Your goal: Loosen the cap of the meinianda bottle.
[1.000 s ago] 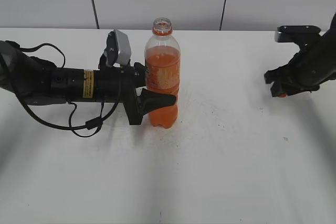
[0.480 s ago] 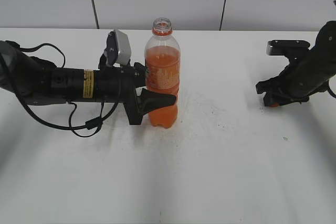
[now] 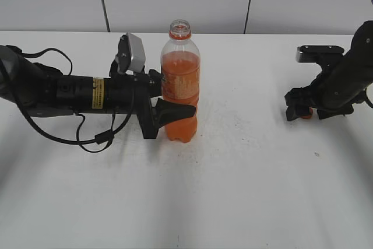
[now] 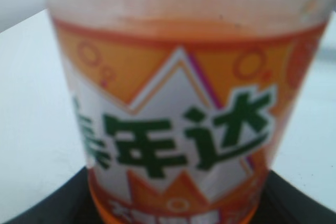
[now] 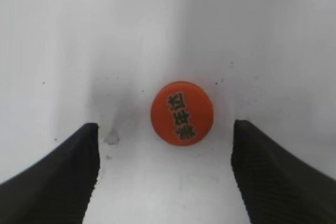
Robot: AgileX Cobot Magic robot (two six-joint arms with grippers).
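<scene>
The meinianda bottle (image 3: pixel 180 86) stands upright mid-table with its neck open and no cap on it. My left gripper (image 3: pixel 175 112) is shut on its lower body from the left. In the left wrist view the label (image 4: pixel 178 129) fills the frame, with my left gripper (image 4: pixel 176 214) holding it between dark fingers at the bottom corners. The orange cap (image 5: pixel 182 113) lies flat on the table, top up. My right gripper (image 5: pixel 164 129) is open, with a finger on each side of the cap and not touching it. The exterior view shows the cap (image 3: pixel 307 113) under my right gripper (image 3: pixel 302 111) at the far right.
The white table (image 3: pixel 233 190) meets a grey panelled wall at the back. The left arm's black cable (image 3: pixel 87 138) loops on the table left of the bottle. A small dark speck (image 3: pixel 317 154) lies in front of the right gripper.
My right gripper came down and left to the table, opened, and let go of the cap, which now lies on the table. The left gripper and bottle have not moved.
</scene>
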